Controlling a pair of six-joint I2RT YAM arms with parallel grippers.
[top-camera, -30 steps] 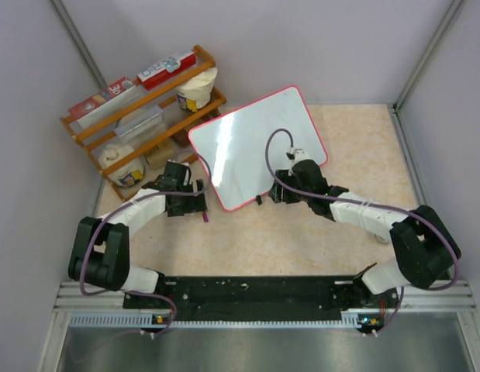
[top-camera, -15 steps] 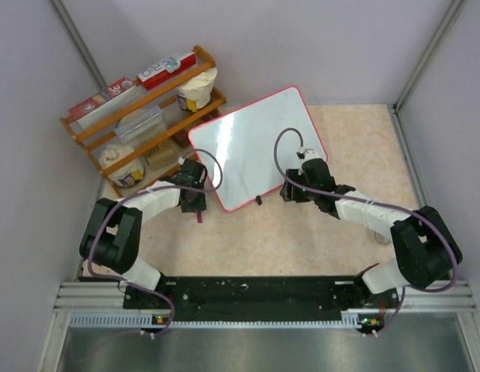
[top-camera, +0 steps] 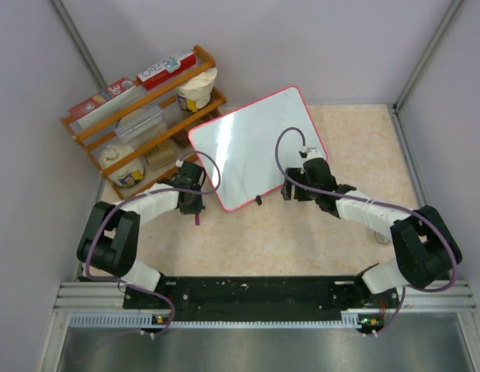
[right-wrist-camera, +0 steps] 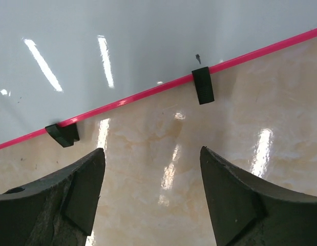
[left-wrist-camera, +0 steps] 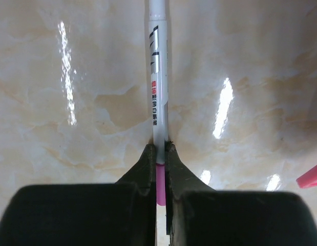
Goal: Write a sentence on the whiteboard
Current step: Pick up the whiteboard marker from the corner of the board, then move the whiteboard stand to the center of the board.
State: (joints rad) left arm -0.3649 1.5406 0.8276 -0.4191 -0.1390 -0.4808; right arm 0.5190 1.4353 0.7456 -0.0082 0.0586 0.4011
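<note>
The whiteboard point(top-camera: 255, 147) lies flat and skewed on the table, white with a pink-red rim. Its face point(right-wrist-camera: 148, 41) looks bare, and the sentence is out of view. Left of the board's near corner, my left gripper point(top-camera: 192, 203) is down at the table. In the left wrist view it point(left-wrist-camera: 158, 149) is shut on a white marker point(left-wrist-camera: 158, 77) at the join with its purple end. The marker lies along the tabletop, pointing away from the wrist. My right gripper point(top-camera: 291, 191) hovers at the board's near edge, open point(right-wrist-camera: 152, 154), with only tabletop between its fingers.
Two black clips point(right-wrist-camera: 203, 84) point(right-wrist-camera: 63, 133) sit on the board's rim just ahead of the right gripper. A wooden rack point(top-camera: 146, 116) with boxes, a cup and jars stands at the back left, close behind the left arm. Grey walls enclose the table.
My left gripper has shut on the marker. My right gripper has moved right along the board's edge and opened wider.
</note>
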